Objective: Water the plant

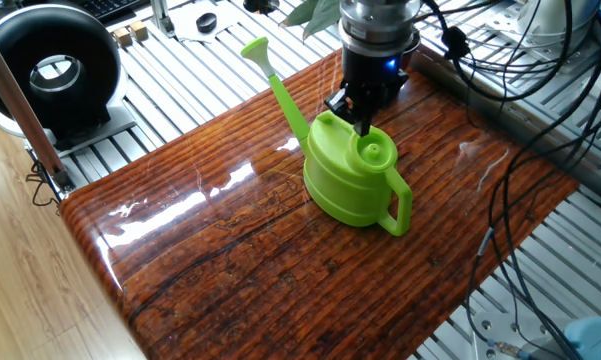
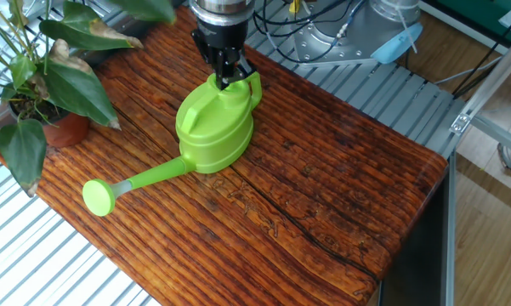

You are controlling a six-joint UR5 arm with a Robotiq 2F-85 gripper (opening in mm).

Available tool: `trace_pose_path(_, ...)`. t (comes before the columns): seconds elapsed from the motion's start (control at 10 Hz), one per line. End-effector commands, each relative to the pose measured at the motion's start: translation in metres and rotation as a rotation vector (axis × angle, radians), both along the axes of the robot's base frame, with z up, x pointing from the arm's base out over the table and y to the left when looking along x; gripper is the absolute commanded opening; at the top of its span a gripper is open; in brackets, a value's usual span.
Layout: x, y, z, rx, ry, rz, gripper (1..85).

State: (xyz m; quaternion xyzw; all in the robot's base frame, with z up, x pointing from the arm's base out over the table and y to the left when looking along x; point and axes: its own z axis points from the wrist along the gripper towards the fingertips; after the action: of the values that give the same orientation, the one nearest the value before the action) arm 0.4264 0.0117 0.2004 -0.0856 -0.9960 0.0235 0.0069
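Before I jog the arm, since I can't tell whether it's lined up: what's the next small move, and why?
Probably shift a little toward the handle, then lower once you've checked the jaws, since their state is unclear. The gripper hangs over the top of the watering can by its filler opening, holding nothing, and the can stands on the table apart from the plant.

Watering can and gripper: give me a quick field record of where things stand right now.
can: lime-green can, upright on the table
spout: points toward the table edge nearest the plant
handle: on the side away from the spout
gripper: gripper just above the can's top, by the filler cap; jaw state unclear
grasp: none visible
plant: at the table corner, apart from the can
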Motion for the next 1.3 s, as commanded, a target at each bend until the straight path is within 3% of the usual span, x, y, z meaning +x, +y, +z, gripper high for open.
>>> trace_pose_path(0.0,-0.01,0.017,0.007,0.027,0.03,-0.037,1.3)
trace_pose_path(0.2,-0.012,0.031,0.007,0.085,0.044,-0.042,1.3)
trace_pose_path(0.3,-0.013,0.028,0.009,0.071,0.045,-0.049,1.3)
trace_pose_path(0.5,-0.016,0.009,0.026,-0.007,0.056,-0.056,1.3)
trace_pose_path(0.6,-0.022,0.001,0.03,-0.032,0.079,-0.044,1.3)
trace_pose_path(0.7,-0.023,0.001,0.029,-0.023,0.088,-0.012,1.3)
trace_pose_path(0.9,-0.011,0.014,0.03,0.024,0.039,0.023,1.3)
trace_pose_path(1.1,-0.015,0.015,0.03,0.05,0.058,0.044,1.3)
trace_pose_path(1.2,-0.028,0.02,0.032,0.064,0.108,0.028,1.3)
